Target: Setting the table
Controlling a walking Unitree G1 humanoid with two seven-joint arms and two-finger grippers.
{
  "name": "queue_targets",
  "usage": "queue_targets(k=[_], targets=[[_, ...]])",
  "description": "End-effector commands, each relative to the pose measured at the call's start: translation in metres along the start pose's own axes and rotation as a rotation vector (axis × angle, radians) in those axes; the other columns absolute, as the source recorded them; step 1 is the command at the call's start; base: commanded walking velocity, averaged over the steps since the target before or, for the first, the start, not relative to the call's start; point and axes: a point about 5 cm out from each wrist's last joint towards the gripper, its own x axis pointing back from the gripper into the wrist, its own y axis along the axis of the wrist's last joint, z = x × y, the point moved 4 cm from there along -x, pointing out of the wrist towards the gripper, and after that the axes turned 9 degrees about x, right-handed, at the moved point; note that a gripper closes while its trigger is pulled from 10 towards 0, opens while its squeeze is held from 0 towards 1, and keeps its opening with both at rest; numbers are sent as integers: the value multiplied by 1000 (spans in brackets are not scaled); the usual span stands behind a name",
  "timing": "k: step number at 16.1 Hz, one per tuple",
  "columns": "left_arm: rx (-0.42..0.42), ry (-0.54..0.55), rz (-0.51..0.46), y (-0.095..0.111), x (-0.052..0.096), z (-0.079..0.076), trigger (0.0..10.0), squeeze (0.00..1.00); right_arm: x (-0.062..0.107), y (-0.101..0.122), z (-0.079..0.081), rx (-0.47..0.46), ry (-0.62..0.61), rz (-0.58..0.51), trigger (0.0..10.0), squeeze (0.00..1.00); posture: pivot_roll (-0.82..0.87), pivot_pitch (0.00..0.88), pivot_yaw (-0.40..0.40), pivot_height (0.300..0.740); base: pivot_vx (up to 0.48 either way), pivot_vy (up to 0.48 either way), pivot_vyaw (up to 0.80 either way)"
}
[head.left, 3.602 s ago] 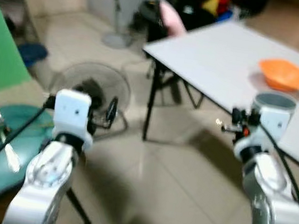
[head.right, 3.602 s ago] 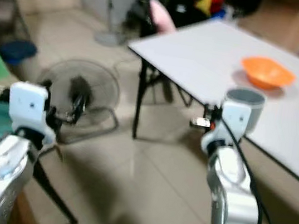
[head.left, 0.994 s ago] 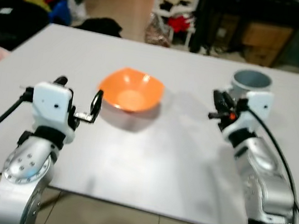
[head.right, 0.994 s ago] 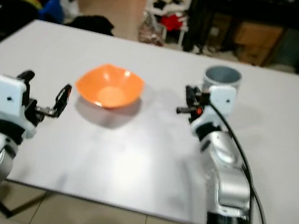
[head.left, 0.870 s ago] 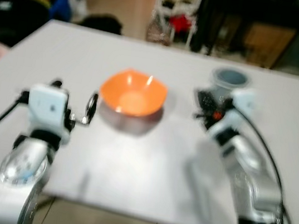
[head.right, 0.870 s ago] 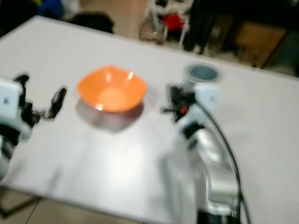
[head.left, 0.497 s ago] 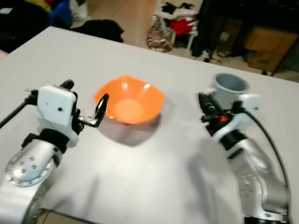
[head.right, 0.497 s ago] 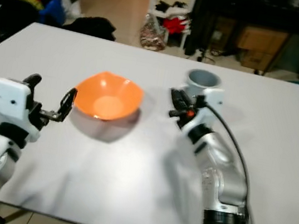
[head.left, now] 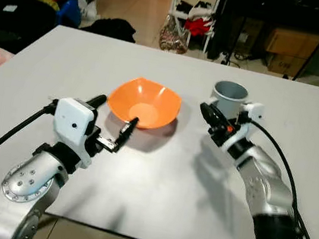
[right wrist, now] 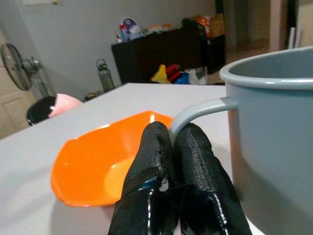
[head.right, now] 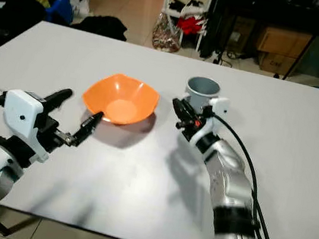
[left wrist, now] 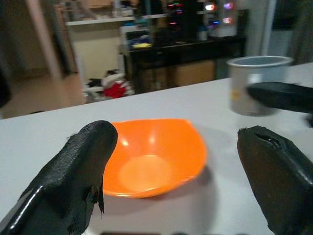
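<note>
Grey mug (head.left: 229, 97) is held above white table (head.left: 155, 185), right of orange bowl (head.left: 144, 102). Right gripper (right wrist: 172, 161) pinches its handle; lower it level. Left gripper (head.left: 112, 126) spread, facing the bowl.

Silver jointed arms, white wrist housings, black cables, rough black pincer fingers (left wrist: 78, 181).

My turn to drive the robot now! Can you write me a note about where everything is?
Left end effector: open, hovering just short of the bowl, pointed at it.
Right end effector: shut, tips pinching the mug handle.
Bowl stands on the white table, mug is in the air beside it.
Done: the bowl is on the table.
Left: setting down the mug, then any further pieces; none are in sight.
</note>
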Motion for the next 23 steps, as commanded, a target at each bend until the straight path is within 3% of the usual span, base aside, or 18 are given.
queue_targets(k=[1, 4, 8, 15, 16, 17, 23], targets=[[5, -64, 9, 3, -1, -8, 10000, 0, -3, -1, -3, -11, 9, -11, 10000, 0, -32, 16, 16, 740, 0, 0, 0], [13, -171, 48, 3, 0, -21, 10000, 0, -18, -14, -11, 19, -1, 50, 10000, 0, -1, 63, 30, 740, 0, 0, 0], [16, -193, 59, 9, 10, -23, 10000, 0, -33, -10, -8, 54, 20, 33, 10000, 0, 54, 140, 31, 740, 0, 0, 0], [43, -204, 107, 9, 27, -36, 10000, 0, -26, -27, -16, -52, -48, 47, 10000, 0, 115, 203, 23, 740, 0, 0, 0], [44, -205, 110, 9, 27, -37, 10000, 0, -25, -28, -18, -60, -62, 47, 10000, 204, 114, 202, 25, 740, 0, 0, 0], [49, -210, 113, 9, 27, -38, 10000, 0, -23, -30, -20, -77, -79, 43, 10000, 1000, 111, 199, 26, 740, 0, 0, 0], [99, -267, 164, -2, 28, -45, 10000, 0, -9, -28, -29, -101, -95, -35, 10000, 1000, 81, 147, 26, 740, 0, 0, 0]])
